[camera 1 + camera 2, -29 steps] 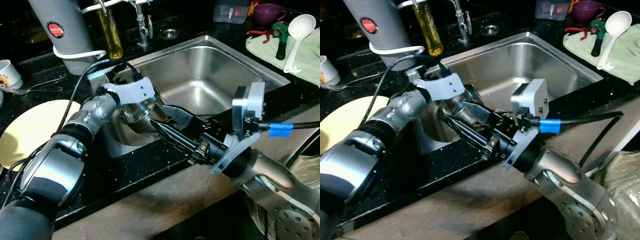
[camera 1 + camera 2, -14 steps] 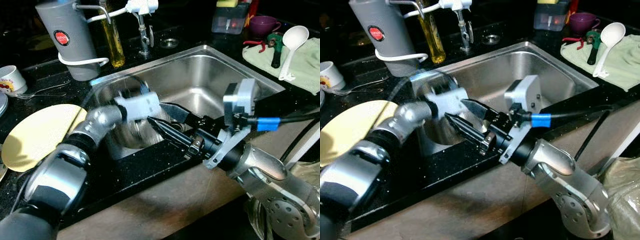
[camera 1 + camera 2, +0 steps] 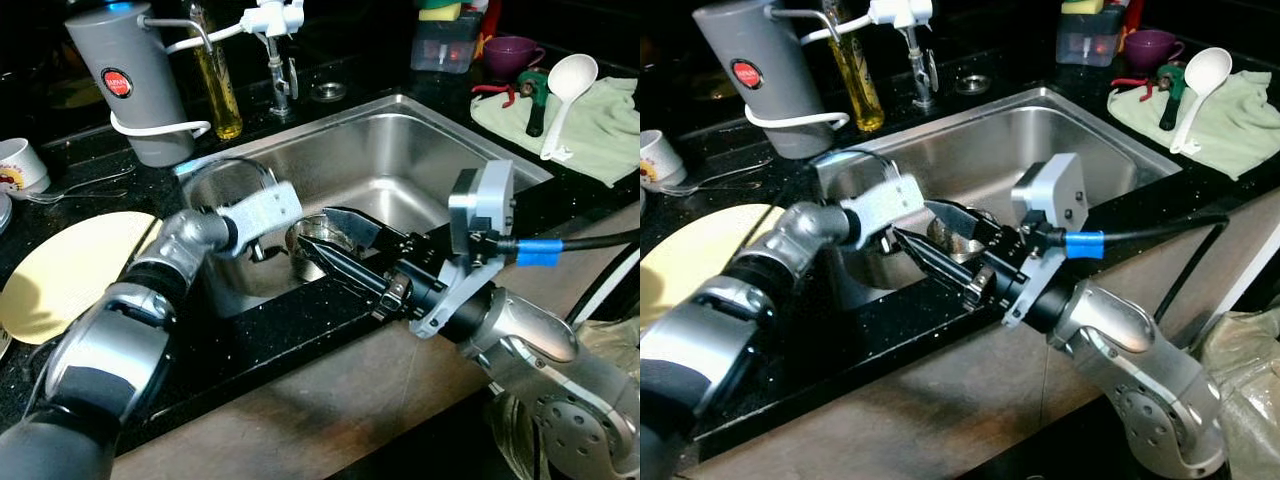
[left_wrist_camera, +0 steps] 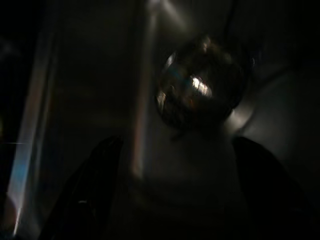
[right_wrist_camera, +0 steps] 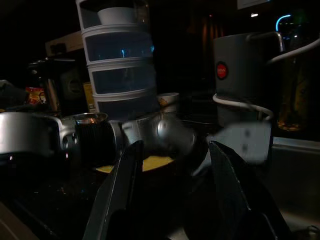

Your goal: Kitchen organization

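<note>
Your small steel bowl sits on the floor of the sink, in its near-left corner, tucked against the front wall. That low, walled-in spot is why both arms reach down over the front edge of the black bench rather than across it.

Your left tool hangs just beside the bowl on the left wall side; the left wrist view looks straight along its two dark fingers at the shiny bowl ahead, with a clear gap between them, so it is released and holds nothing.

Your right tool points in from the front edge, its long black fingers spread apart on either side of the bowl's near rim. It looks released too, though whether a finger touches the rim is hard to tell.

Judging by this, the bowl has just been set down and is to stay in the sink. The grey jug, oil bottle and tap crowd the back-left rim, so keep any lift of the arms low and toward you
</note>
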`<state>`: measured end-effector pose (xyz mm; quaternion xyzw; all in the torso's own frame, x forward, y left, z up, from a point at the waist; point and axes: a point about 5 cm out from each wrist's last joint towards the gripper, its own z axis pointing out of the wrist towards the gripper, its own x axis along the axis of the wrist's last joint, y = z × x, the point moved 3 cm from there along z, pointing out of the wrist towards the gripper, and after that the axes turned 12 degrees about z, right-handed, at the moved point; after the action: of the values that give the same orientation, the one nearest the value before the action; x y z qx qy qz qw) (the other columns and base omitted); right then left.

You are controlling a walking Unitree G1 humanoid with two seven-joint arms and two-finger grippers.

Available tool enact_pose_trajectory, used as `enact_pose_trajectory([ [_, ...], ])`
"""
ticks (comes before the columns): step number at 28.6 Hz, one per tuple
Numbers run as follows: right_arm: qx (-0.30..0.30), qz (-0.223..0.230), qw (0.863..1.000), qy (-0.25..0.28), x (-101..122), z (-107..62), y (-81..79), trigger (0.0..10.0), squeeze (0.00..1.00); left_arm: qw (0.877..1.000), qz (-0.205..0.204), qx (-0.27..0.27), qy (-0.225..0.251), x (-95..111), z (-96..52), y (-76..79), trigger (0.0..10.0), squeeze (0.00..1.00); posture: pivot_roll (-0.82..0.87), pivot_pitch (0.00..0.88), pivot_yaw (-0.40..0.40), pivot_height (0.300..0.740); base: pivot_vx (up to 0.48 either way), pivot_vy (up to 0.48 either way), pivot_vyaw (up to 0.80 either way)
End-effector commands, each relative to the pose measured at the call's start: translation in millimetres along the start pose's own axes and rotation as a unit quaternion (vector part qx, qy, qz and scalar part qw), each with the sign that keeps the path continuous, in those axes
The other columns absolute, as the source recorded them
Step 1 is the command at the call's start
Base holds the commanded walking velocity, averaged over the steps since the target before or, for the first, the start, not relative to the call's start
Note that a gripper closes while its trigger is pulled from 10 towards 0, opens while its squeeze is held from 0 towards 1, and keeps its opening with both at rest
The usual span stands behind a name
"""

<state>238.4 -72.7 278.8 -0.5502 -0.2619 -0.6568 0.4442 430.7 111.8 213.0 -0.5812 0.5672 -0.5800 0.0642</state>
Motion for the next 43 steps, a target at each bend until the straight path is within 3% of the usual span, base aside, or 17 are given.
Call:
enact_pose_trajectory([
  [1, 0.002, 0.000, 1.000, 0.004, 1.4, -0.1, 1.5, 10.0, 0.00, 0.998, -0.042, -0.006, 0.038, 7.5, -7.1, -8.9, 10.0, 0.00, -0.19, 0.056, 0.095, 0.740, 0.000, 0.000, 0.00],
  [5, 0.000, 0.001, 1.000, 0.009, 1.7, 0.9, 2.7, 10.0, 0.00, 0.994, -0.077, -0.001, 0.082, 19.3, -15.2, -19.3, 10.0, 0.00, -0.19, 0.053, 0.094, 0.740, 0.000, 0.000, 0.00],
  [7, -0.007, 0.007, 1.000, 0.022, 3.3, 2.5, 5.6, 10.0, 0.00, 0.985, -0.107, 0.012, 0.133, 29.1, -24.9, -28.3, 10.0, 0.00, -0.18, 0.049, 0.093, 0.740, 0.000, 0.000, 0.00],
  [12, -0.100, 0.033, 0.992, 0.074, -0.7, -2.1, 41.3, 10.0, 0.00, 0.946, -0.156, 0.115, 0.259, 48.0, -61.8, -43.0, 10.0, 0.00, -0.16, 0.031, 0.086, 0.740, 0.000, 0.000, 0.00],
  [13, -0.100, 0.033, 0.992, 0.074, -0.7, -2.1, 41.3, 10.0, 0.00, 0.946, -0.156, 0.115, 0.259, 48.0, -61.8, -43.0, 10.0, 0.00, -0.16, 0.031, 0.086, 0.740, 0.000, 0.000, 0.00],
  [15, -0.133, 0.037, 0.987, 0.086, -3.1, -6.8, 56.2, 10.0, 0.00, 0.927, -0.185, 0.172, 0.278, 51.4, -75.6, -35.7, 10.0, 0.00, -0.12, 0.021, 0.070, 0.740, 0.000, 0.000, 0.00],
  [19, -0.138, 0.038, 0.985, 0.100, 1.5, -6.1, 62.6, 10.0, 0.00, 0.917, -0.208, 0.186, 0.285, 56.1, -85.6, -18.2, 10.0, 0.00, -0.11, 0.017, 0.065, 0.740, 0.000, 0.000, 0.00],
  [22, -0.150, 0.042, 0.982, 0.107, -1.3, -2.1, 72.5, 10.0, 0.00, 0.899, -0.245, 0.229, 0.283, 58.1, -99.6, 0.9, 10.0, 0.00, -0.07, 0.004, 0.049, 0.740, 0.000, 0.000, 0.00],
  [31, -0.208, 0.051, 0.973, 0.089, -27.3, -7.0, 96.7, 10.0, 0.00, 0.899, -0.249, 0.272, 0.235, 50.0, -105.9, 28.5, 10.0, 0.00, -0.05, 0.000, 0.035, 0.740, 0.000, 0.000, 0.00],
  [33, -0.222, 0.058, 0.970, 0.083, -37.0, -11.1, 102.1, 10.0, 0.00, 0.898, -0.262, 0.290, 0.200, 40.0, -107.9, 39.4, 10.0, 0.00, -0.04, 0.000, 0.031, 0.740, 0.000, 0.000, 0.00],
  [39, -0.231, 0.064, 0.968, 0.081, -47.0, -15.8, 105.4, 10.0, 0.00, 0.894, -0.274, 0.324, 0.141, 22.9, -110.1, 53.4, 10.0, 0.00, -0.04, 0.000, 0.030, 0.740, 0.000, 0.000, 0.00],
  [40, -0.233, 0.068, 0.967, 0.079, -54.4, -18.2, 105.8, 10.0, 0.00, 0.896, -0.276, 0.330, 0.113, 14.6, -109.0, 70.1, 10.0, 0.00, -0.04, 0.000, 0.024, 0.740, 0.000, 0.000, 0.64],
  [41, -0.233, 0.068, 0.967, 0.079, -54.4, -18.2, 105.8, 10.0, 0.00, 0.896, -0.276, 0.330, 0.113, 14.6, -109.0, 70.1, 10.0, 0.00, -0.04, 0.000, 0.024, 0.740, 0.000, 0.000, 0.64],
  [43, -0.230, 0.071, 0.967, 0.079, -58.8, -18.7, 105.5, 10.0, 0.00, 0.900, -0.275, 0.322, 0.103, 13.0, -107.5, 84.4, 10.0, 0.00, -0.04, 0.000, 0.023, 0.740, 0.000, 0.000, 0.72],
])
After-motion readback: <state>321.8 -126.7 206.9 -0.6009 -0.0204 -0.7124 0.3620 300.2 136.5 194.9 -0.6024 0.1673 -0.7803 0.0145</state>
